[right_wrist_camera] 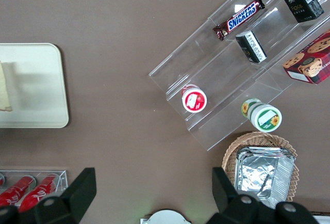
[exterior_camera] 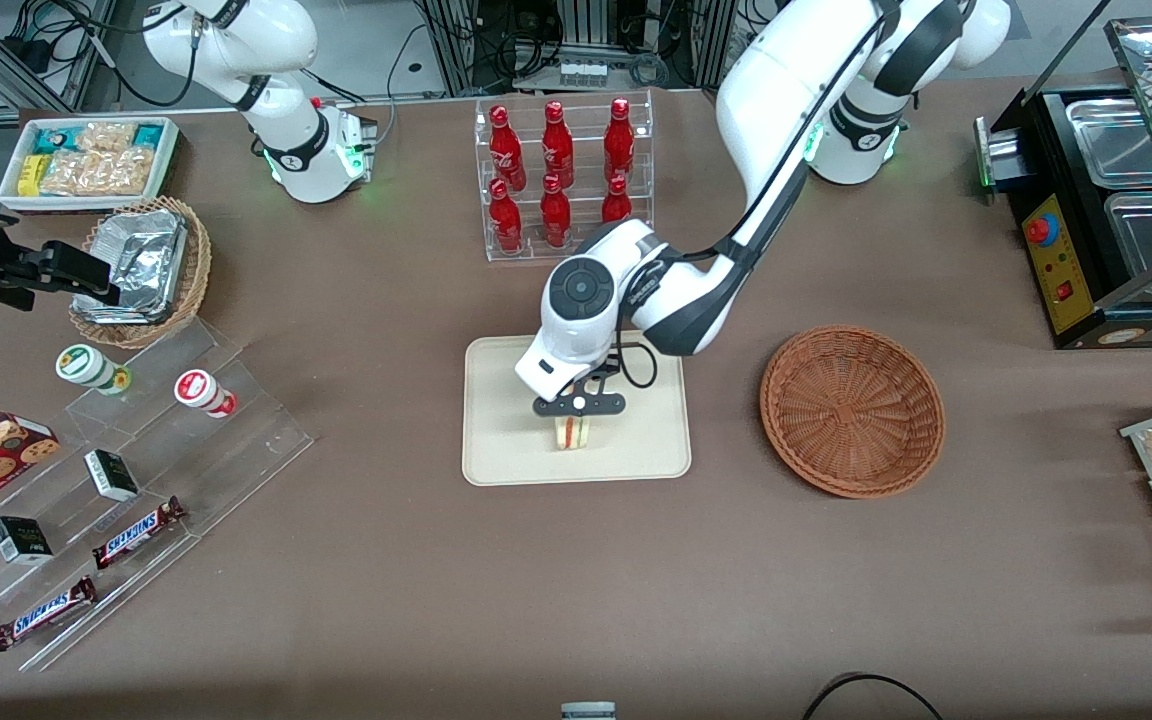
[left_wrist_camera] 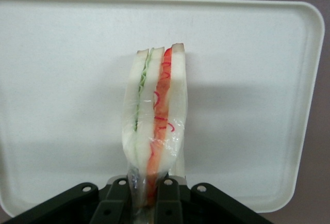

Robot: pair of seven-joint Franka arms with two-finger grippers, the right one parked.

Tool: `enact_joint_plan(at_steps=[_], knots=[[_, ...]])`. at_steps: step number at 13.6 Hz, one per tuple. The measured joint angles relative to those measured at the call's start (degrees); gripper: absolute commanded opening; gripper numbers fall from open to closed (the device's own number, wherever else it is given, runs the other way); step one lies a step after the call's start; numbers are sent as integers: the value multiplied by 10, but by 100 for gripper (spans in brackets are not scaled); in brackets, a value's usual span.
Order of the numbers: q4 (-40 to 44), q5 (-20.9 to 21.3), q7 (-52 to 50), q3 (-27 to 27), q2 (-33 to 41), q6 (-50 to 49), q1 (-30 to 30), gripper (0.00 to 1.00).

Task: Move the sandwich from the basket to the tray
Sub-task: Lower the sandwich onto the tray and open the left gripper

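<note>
My left gripper (exterior_camera: 572, 420) hangs over the cream-white tray (exterior_camera: 506, 440) and is shut on the sandwich (exterior_camera: 572, 432). The wedge (left_wrist_camera: 156, 121) is wrapped in clear film, with green and red-orange filling between pale bread slices, and its narrow end is pinched between the black fingers (left_wrist_camera: 168, 203). It stands edge-down over the tray (left_wrist_camera: 62, 79); whether it touches the surface I cannot tell. The reddish-brown wicker basket (exterior_camera: 852, 410) lies empty beside the tray, toward the working arm's end of the table. A sliver of the sandwich (right_wrist_camera: 4, 92) on the tray (right_wrist_camera: 36, 84) shows in the right wrist view.
A clear rack of red bottles (exterior_camera: 561, 175) stands farther from the front camera than the tray. Clear acrylic steps (exterior_camera: 126, 480) with snack bars, boxes and cups, and a tan basket with foil containers (exterior_camera: 141, 265), lie toward the parked arm's end. A black warmer (exterior_camera: 1106, 210) stands at the working arm's end.
</note>
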State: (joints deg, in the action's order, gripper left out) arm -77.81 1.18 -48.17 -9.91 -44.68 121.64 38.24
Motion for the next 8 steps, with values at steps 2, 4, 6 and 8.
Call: enact_joint_plan(at_steps=[2,4,6,8], knots=[[4,19,-2,0,-8,0,1,1],[4,29,-5,0,-14,0,1,99],[4,31,-5,0,-18,0,2,100],[5,31,-5,0,-18,0,2,100]])
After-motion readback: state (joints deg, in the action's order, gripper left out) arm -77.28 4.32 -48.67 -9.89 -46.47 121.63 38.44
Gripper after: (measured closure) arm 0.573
